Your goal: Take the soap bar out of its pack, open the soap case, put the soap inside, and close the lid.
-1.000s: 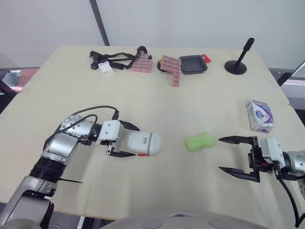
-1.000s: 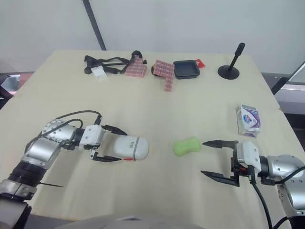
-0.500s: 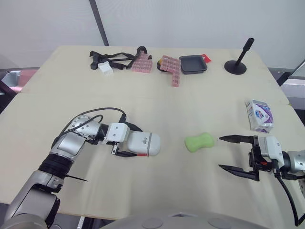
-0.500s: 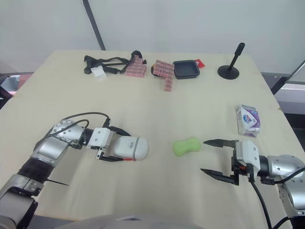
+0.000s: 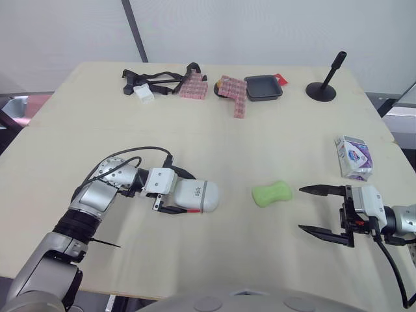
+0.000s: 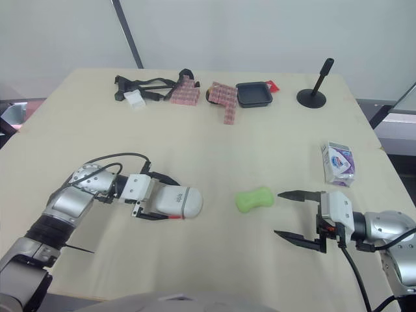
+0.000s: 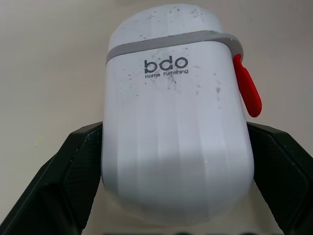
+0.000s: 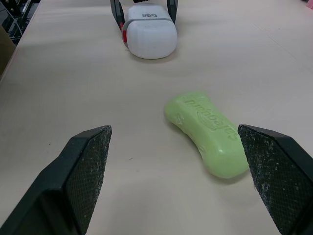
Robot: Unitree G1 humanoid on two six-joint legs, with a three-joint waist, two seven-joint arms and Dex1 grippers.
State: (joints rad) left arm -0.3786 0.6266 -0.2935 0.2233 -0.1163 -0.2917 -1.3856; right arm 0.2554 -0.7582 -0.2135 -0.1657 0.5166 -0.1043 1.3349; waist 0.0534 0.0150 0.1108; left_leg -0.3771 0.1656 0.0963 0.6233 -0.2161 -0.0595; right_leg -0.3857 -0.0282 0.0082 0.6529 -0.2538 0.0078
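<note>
A white soap case (image 5: 195, 195) with a grey band and a red latch lies on its side on the light table, lid closed. My left gripper (image 5: 184, 193) is open around it, one black finger (image 7: 73, 171) at each flank. The green soap bar (image 5: 272, 193) lies bare on the table to the right of the case. Just right of the soap, my right gripper (image 5: 301, 208) stands open and holds nothing; the soap (image 8: 208, 132) lies ahead of its fingertips. The white and purple soap pack (image 5: 354, 157) lies near the right edge.
Along the far side of the table are a black strap with a white piece (image 5: 149, 83), pink packets (image 5: 235, 94), a small black tray (image 5: 263, 87) and a black stand (image 5: 323, 88). The table's near edge runs well below both grippers.
My left gripper slid forward along the soap case and its fingers stayed open at the case's sides. The right gripper and the soap have stayed put.
</note>
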